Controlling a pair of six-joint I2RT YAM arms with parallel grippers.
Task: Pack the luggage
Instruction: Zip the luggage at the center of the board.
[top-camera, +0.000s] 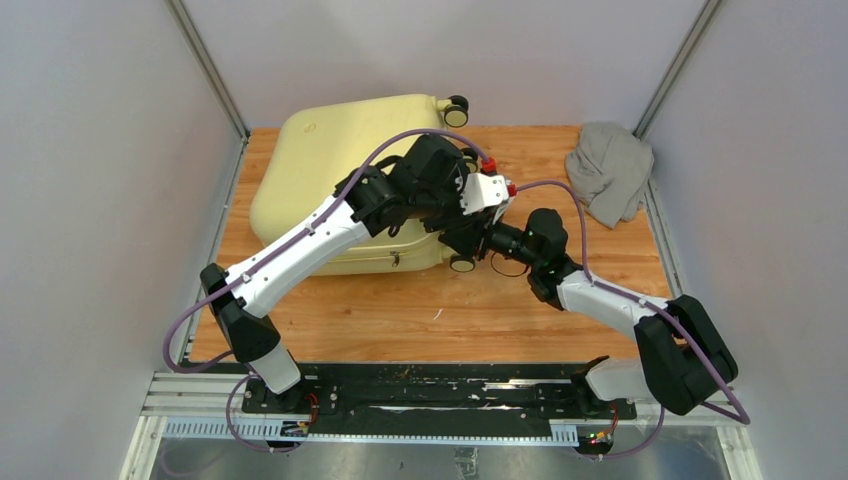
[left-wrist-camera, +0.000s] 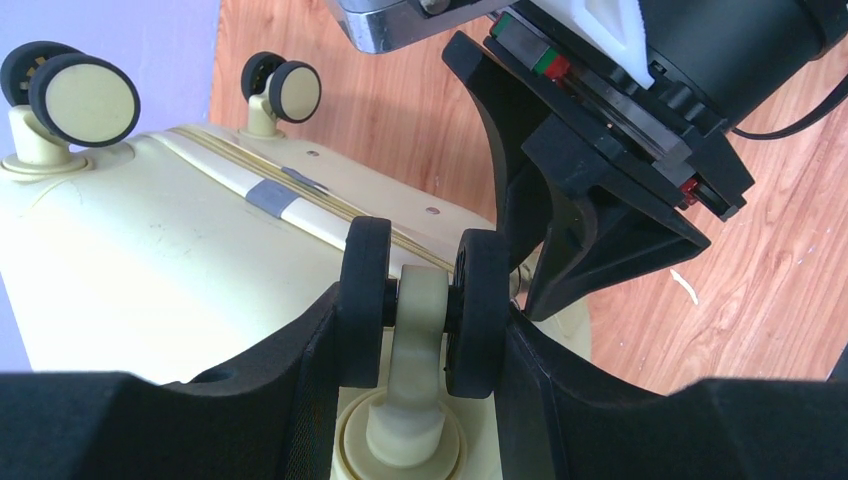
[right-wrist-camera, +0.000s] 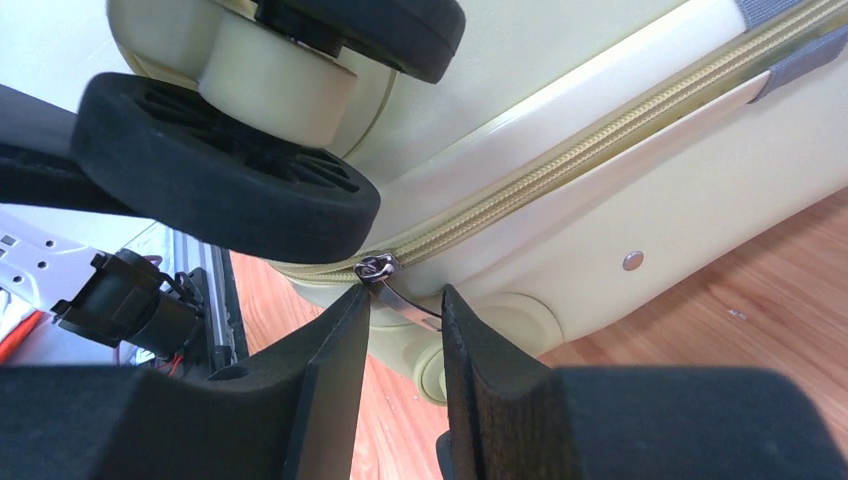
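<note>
The pale yellow luggage (top-camera: 330, 160) lies closed and flat on the back left of the wooden table (top-camera: 420, 315). Both arms meet at its near right corner. In the left wrist view my left gripper (left-wrist-camera: 420, 300) is shut on a twin black caster wheel (left-wrist-camera: 362, 300), one finger pressed against each side. In the right wrist view my right gripper (right-wrist-camera: 406, 292) is open just below the zipper (right-wrist-camera: 600, 150). The metal zipper pull (right-wrist-camera: 400, 298) hangs slanted in the narrow gap between its fingers. That same caster (right-wrist-camera: 230, 180) sits just above.
A crumpled grey cloth garment (top-camera: 610, 170) lies at the back right corner of the table. Another luggage wheel (top-camera: 456, 110) sticks out at the back edge. Grey walls enclose the table on three sides. The arm bases stand on a black rail (top-camera: 440, 390).
</note>
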